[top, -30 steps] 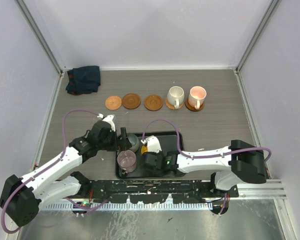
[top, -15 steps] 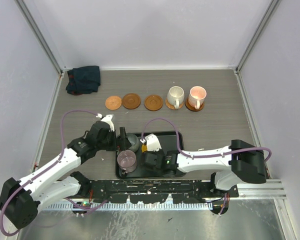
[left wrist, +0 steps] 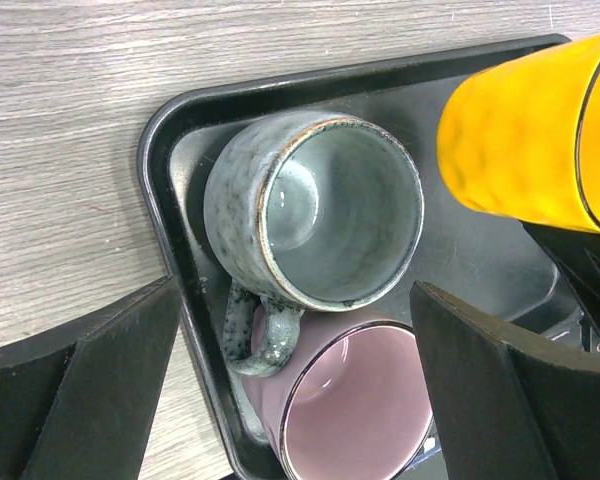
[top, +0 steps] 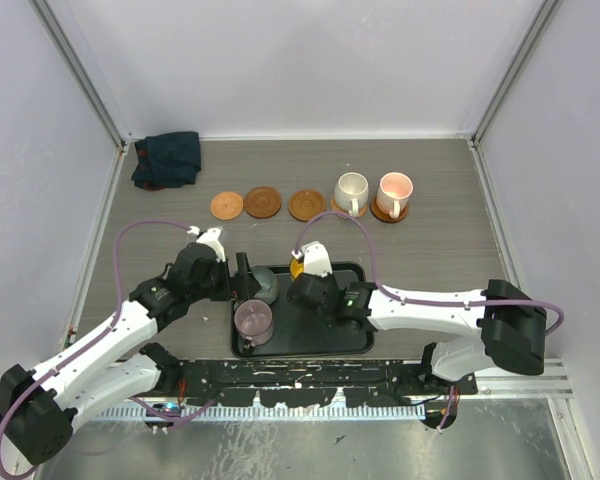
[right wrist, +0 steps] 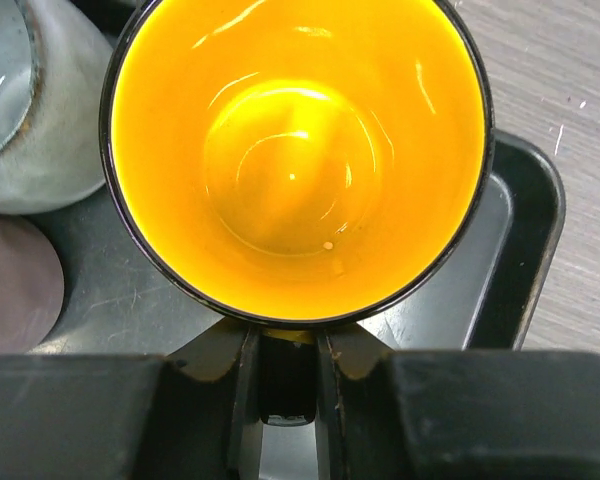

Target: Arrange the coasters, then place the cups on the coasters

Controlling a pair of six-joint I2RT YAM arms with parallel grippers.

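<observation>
Gripping the yellow cup (right wrist: pixel 295 160) by its handle, the right fingers (top: pixel 305 285) hold it above the far edge of the tray (left wrist: pixel 170 200). The left fingers (top: pixel 248 280) are spread wide, straddling the grey-green cup (left wrist: pixel 320 210) in the tray's far left corner without touching it. The mauve cup (left wrist: pixel 350 410) stands just near of it. Five coasters (top: pixel 263 202) line the far table (top: pixel 430 250); the two rightmost carry the cream cup (top: pixel 351 190) and the pink cup (top: pixel 394 190).

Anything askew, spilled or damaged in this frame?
Nothing stands out. The white cup and pink cup sit upright on coasters, three bare coasters lie in a row, the grey-green cup and mauve cup stand in the tray, and the right gripper holds the yellow cup. No spill or damage shows.
</observation>
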